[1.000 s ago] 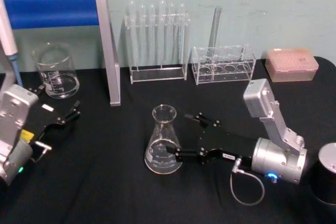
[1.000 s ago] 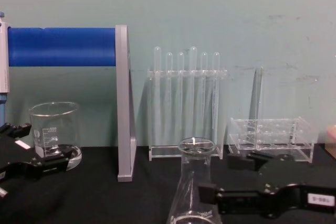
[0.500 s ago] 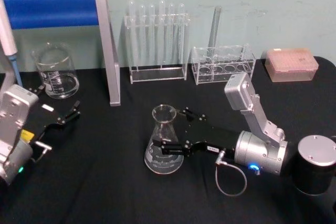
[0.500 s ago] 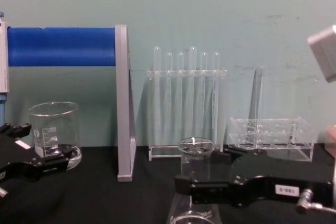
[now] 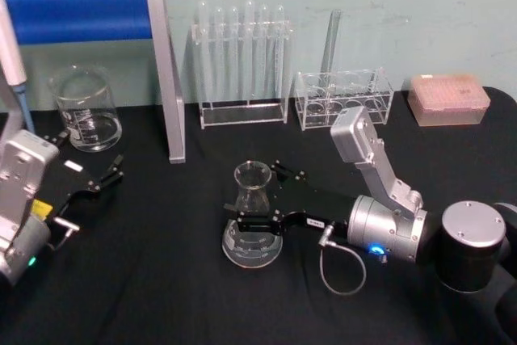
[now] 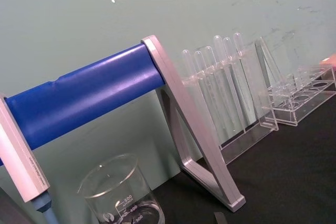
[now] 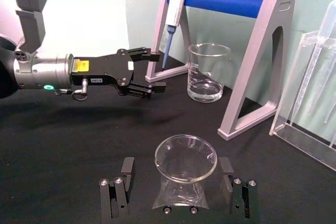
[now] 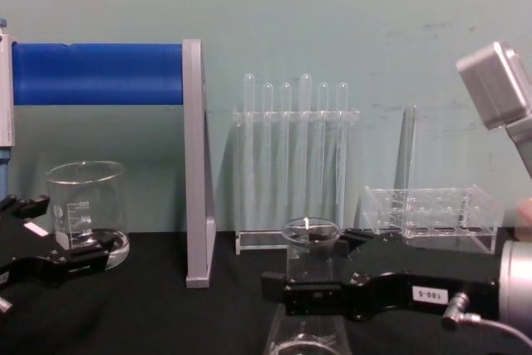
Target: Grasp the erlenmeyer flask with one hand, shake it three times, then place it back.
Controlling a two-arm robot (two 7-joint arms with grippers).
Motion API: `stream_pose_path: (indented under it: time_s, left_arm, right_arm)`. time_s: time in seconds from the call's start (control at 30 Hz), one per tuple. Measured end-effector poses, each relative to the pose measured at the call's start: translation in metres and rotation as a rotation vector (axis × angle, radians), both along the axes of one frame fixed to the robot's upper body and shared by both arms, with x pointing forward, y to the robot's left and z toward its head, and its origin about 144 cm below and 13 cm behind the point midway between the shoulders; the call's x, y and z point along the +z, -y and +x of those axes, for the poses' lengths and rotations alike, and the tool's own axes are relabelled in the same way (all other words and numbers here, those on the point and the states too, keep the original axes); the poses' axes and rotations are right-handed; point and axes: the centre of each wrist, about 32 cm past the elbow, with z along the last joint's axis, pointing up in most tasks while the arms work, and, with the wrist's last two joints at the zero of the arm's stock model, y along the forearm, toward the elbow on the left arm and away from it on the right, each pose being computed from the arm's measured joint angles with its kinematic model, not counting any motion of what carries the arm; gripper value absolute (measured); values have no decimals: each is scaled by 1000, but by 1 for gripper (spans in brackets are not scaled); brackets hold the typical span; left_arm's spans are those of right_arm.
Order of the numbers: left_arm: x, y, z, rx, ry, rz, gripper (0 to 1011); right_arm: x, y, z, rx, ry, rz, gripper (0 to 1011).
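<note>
One erlenmeyer flask [image 5: 246,241] stands upright on the black table [image 5: 161,280], near its middle. The right hand [image 5: 260,193] reaches in from 3 o'clock, jaws apart on either side of the neck. The left hand [image 5: 113,171] rests at 9 o'clock, jaws apart, near a beaker [image 5: 85,111].

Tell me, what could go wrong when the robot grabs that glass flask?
The right gripper has its jaws open around the erlenmeyer flask, at its smooth neck. A weak squeeze might let the glass slip during shaking. If one jaw touches first, the flask could tip on the black table. The left gripper sits parked by the beaker.
</note>
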Motion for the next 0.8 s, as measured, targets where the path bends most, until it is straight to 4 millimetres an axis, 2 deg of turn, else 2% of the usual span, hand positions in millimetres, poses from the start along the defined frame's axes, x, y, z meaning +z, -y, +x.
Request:
stream_pose_path:
  time_s: [0.8]
  left_arm:
    - [0, 0, 0, 0, 0, 0, 1001]
  right_arm:
    - [1, 3, 2, -24, -2, 5, 1000]
